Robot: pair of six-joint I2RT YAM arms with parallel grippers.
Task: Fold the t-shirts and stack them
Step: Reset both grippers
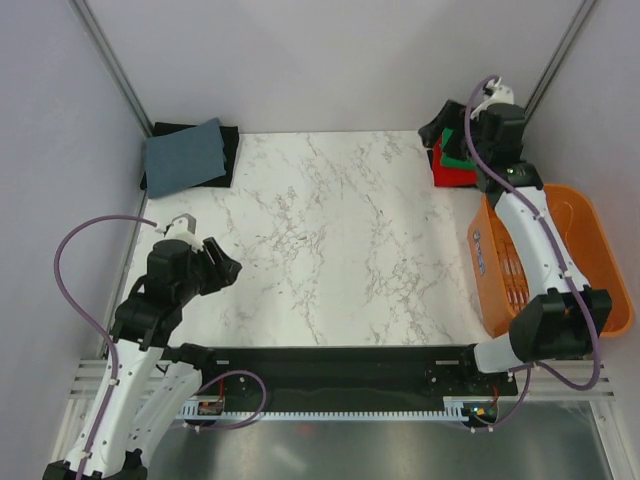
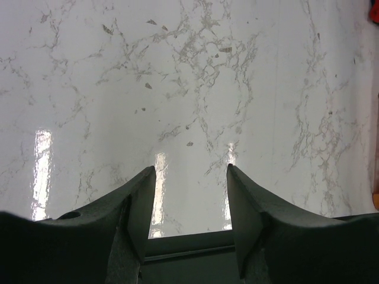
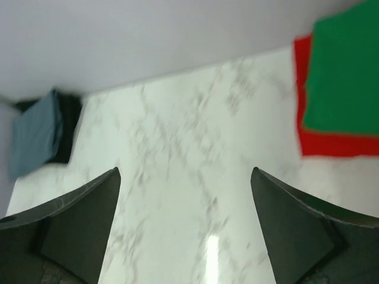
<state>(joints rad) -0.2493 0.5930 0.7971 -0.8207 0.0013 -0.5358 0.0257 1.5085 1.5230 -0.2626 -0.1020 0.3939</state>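
At the far right corner of the table [image 1: 330, 230]: upper t-shirt [image 3: 343, 77] flat on lower t-shirt [image 3: 334, 145], the lower's edge showing on the stack's left and near sides. At the table's far left corner: top cloth [image 1: 183, 158] on bottom cloth [image 1: 228, 150], the latter sticking out on the right and far sides. Against the table's right edge, nearer half: basket [image 1: 598, 235]. Over the table's far right corner, above the t-shirts: right gripper [image 3: 185, 171]. Over the table's near left part, well apart from both stacks: left gripper [image 2: 190, 171].
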